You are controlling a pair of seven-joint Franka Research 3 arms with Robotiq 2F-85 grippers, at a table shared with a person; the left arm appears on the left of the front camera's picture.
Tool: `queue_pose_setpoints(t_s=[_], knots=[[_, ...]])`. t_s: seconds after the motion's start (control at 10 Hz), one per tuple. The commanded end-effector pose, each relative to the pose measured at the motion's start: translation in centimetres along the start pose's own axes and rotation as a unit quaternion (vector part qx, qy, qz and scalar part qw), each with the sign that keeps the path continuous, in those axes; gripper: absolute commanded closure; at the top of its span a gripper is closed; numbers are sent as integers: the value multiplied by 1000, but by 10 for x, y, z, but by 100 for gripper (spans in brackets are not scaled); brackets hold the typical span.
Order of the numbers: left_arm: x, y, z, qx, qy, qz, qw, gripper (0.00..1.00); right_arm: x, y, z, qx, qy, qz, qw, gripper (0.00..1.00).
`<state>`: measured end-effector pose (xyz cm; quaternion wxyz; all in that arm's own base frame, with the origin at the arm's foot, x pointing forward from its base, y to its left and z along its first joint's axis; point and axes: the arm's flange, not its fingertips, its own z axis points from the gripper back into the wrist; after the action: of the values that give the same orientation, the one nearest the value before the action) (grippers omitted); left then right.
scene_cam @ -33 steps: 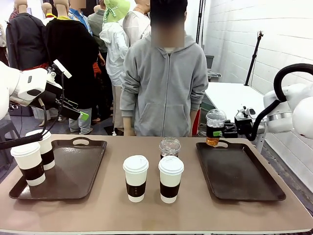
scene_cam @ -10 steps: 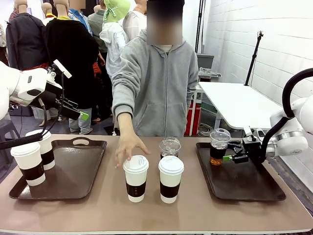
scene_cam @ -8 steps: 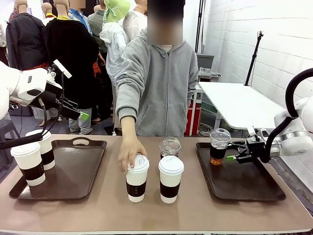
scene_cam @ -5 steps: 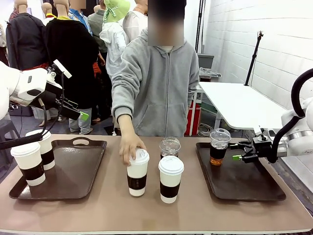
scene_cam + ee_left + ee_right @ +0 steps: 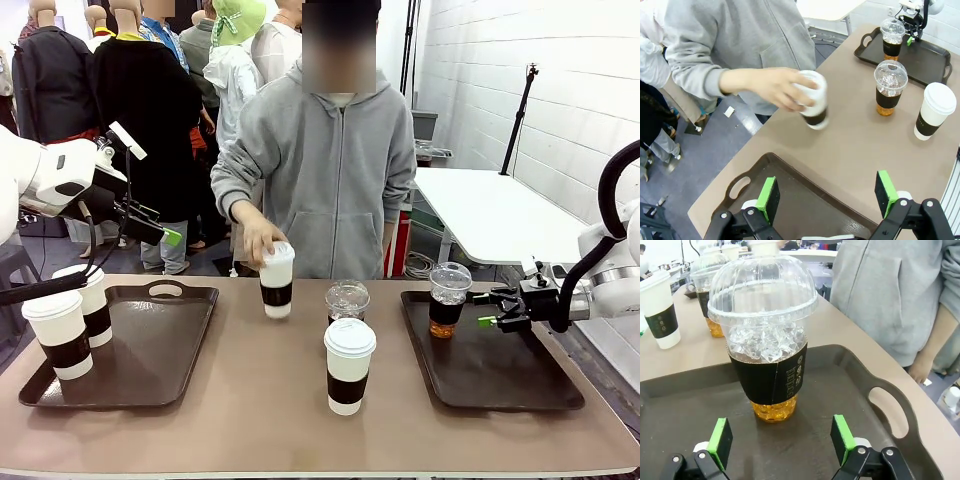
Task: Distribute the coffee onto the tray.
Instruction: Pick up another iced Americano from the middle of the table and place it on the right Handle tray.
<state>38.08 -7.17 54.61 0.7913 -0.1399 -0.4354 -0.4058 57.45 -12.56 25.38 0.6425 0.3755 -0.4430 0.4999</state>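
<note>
A person's hand (image 5: 252, 238) holds a white lidded coffee cup (image 5: 276, 280) lifted above the table's far middle. Another white cup (image 5: 349, 365) and a dome-lidded iced coffee (image 5: 346, 300) stand mid-table. Two white cups (image 5: 58, 335) (image 5: 92, 300) sit on the left tray (image 5: 150, 350). An iced coffee (image 5: 447, 298) (image 5: 765, 340) stands on the right tray (image 5: 500, 370). My right gripper (image 5: 487, 318) (image 5: 782, 435) is open, just clear of that cup on its right. My left gripper (image 5: 165, 233) (image 5: 827, 192) hangs open and empty above the left tray (image 5: 805, 200).
The person in a grey hoodie stands at the far table edge. In the left wrist view the held cup (image 5: 812, 100), the mid-table iced coffee (image 5: 889, 87) and white cup (image 5: 934, 110) lie beyond my pads. The mid-table cups stand between the trays.
The person's hand grasped one mid-table white cup, lifted it and carried it toward the far left. My right gripper drew back rightward from the iced coffee on the right tray.
</note>
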Motion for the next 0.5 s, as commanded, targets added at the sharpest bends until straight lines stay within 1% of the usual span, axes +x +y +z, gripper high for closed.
queue_pose_setpoints(t_s=[0.0,0.4], knots=[[-2,2,-1,-2,-1,4,1000,0,0,0,-1,2,-2,0,1000,0],[-2,2,-1,-2,-1,4,1000,0,0,0,-1,2,-2,0,1000,0]])
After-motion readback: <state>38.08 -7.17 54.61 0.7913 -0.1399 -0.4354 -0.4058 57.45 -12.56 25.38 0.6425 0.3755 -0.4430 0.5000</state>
